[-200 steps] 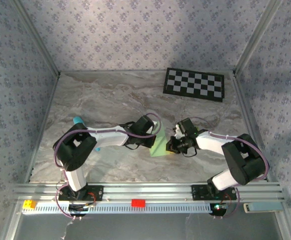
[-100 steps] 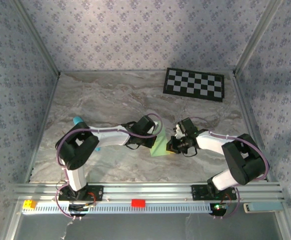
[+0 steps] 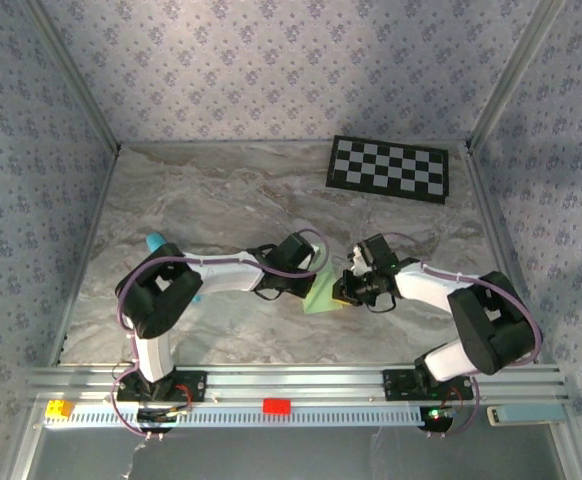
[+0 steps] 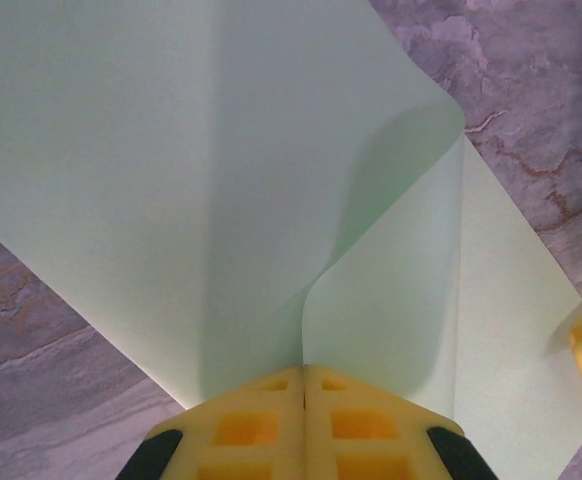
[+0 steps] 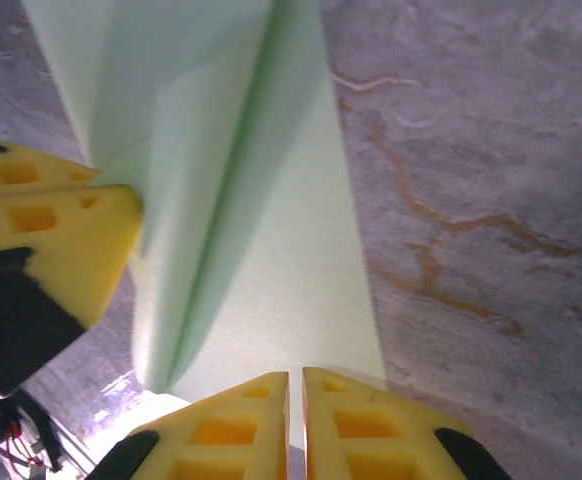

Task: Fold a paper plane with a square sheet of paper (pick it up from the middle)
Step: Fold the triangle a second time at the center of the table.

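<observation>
On veined marble (image 4: 531, 120), creased mint paper (image 4: 171, 180)

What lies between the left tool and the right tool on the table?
The mint-green sheet of paper, partly folded, spans the gap between left tool and right tool; the top view shows it.

Paper (image 3: 320, 294) mostly under the arms from above, cropped in both wrist views; stick (image 3: 156, 241) half behind left arm.
</observation>
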Tool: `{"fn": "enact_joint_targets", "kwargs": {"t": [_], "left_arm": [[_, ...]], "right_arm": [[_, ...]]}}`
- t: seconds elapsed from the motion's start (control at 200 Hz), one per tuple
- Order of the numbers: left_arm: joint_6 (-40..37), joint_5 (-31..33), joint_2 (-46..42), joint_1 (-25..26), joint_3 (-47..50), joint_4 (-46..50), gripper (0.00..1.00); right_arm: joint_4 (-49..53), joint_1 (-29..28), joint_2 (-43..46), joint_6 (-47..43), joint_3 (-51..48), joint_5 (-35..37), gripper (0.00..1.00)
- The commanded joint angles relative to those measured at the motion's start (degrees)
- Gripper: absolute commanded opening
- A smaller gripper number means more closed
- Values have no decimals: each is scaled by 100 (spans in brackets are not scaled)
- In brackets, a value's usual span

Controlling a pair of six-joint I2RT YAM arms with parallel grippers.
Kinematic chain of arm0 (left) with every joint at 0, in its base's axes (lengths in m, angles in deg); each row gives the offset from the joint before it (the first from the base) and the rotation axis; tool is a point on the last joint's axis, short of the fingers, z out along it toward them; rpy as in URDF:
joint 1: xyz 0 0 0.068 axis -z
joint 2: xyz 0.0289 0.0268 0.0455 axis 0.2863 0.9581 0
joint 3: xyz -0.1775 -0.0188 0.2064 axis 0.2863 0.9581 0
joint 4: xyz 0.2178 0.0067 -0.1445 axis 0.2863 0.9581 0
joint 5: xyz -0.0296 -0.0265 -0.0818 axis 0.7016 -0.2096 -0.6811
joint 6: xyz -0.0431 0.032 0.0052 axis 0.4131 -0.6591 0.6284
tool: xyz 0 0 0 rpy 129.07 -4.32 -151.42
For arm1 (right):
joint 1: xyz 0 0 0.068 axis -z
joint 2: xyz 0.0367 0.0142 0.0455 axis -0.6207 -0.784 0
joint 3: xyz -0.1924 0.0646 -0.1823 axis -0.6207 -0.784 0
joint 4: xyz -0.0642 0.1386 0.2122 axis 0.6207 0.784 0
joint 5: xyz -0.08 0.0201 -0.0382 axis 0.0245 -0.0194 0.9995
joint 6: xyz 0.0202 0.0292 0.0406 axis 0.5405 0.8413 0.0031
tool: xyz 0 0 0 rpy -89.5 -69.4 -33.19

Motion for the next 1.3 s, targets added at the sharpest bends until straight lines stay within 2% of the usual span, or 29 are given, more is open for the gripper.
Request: {"fn": "enact_joint_targets", "kwargs": {"t": [0.0, 0.16, 0.35, 0.495, 1.294], "left_arm": [[-13, 12, 127, 73, -71, 170, 0], [6, 15, 127, 81, -82, 178, 0], [22, 18, 101, 82, -127, 170, 0], [12, 53, 53, 82, -145, 131, 0], [-56, 236, -147, 82, -130, 64, 0]], "right_arm": [[-212, 23, 129, 107, 63, -311, 13], [-274, -13, -50, 115, 77, -381, 12], [56, 4, -299, 12, -29, 161, 7], [97, 29, -355, -34, -187, 310, 5], [211, 65, -445, -157, -175, 275, 4]]}}
